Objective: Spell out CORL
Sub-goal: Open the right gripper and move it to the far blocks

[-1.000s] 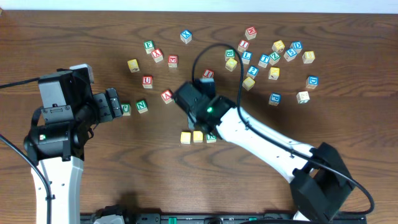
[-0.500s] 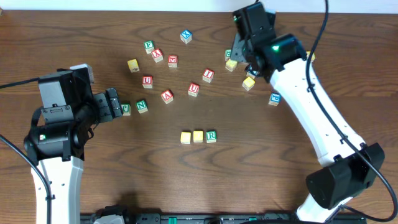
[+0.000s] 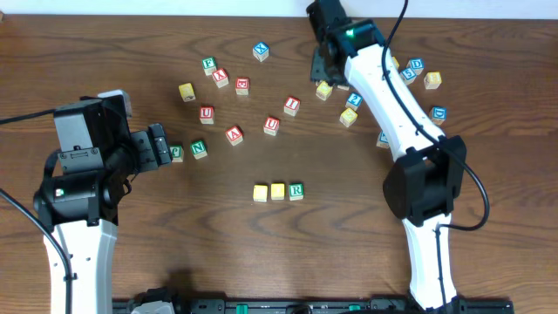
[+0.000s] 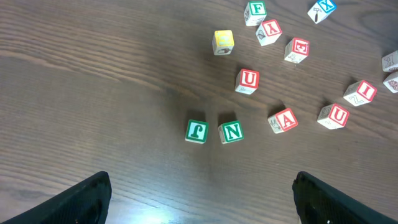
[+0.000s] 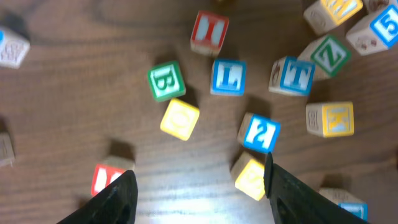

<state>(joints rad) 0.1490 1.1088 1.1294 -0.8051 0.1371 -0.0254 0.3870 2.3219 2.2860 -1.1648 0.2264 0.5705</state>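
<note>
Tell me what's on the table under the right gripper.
Below the right gripper, the wrist view shows the blue L cube, a green B cube, a yellow cube and a blue 2 cube. Overhead, the arm hides the L and B cubes.

Right wrist view is motion-blurred, letters soft. Clipped there: yellow cube (image 5: 333,9) at top edge, blue 5 cube (image 5: 380,28) at right edge. Red-lettered cube (image 5: 102,176) partly behind a fingertip (image 5: 118,202), letter unreadable.

Overhead: right arm (image 3: 384,87) covers part of the far cube cluster. Left yellow cube (image 3: 260,193) and middle yellow cube (image 3: 277,191) in the row have letters too small to read.

Left wrist view: blue X cube (image 4: 322,7) clipped at top.
</note>
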